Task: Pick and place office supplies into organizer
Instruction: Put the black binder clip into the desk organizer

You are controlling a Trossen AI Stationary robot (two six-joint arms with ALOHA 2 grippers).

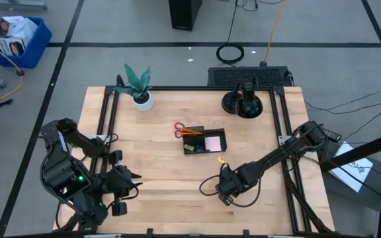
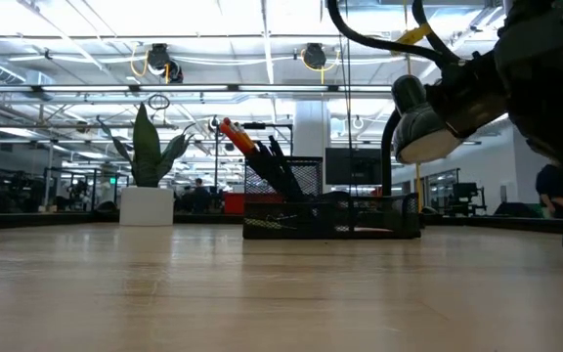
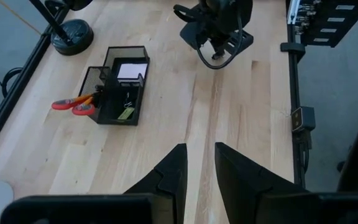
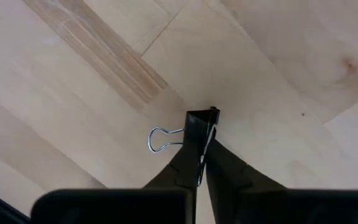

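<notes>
The black mesh organizer (image 1: 204, 141) stands mid-table, also in the left wrist view (image 3: 120, 93) and the low view (image 2: 330, 217). It holds a pink sticky-note pad (image 1: 212, 142), orange pencils and pens (image 2: 252, 152) and a yellow-green piece (image 3: 126, 114). Red-handled scissors (image 1: 182, 129) stick out of its left end. My right gripper (image 1: 225, 186) is on the near side of the organizer, shut on a black binder clip (image 4: 199, 123). My left gripper (image 1: 132, 178) waits open near the table's near-left corner (image 3: 199, 158). My right gripper holds the binder clip by its black body (image 4: 197, 119), pinched between the two fingertips (image 4: 219, 155) at their free ends. One silver wire handle (image 4: 159, 138) sticks out to one side. The fingers point down at the table; whether the clip is clear of the wood, I cannot tell.
A potted green plant (image 1: 139, 89) stands at the far left of the table and a round black stand base (image 1: 243, 102) at the far right. Black rails (image 1: 108, 125) run along both sides. Bare wood lies between the two grippers.
</notes>
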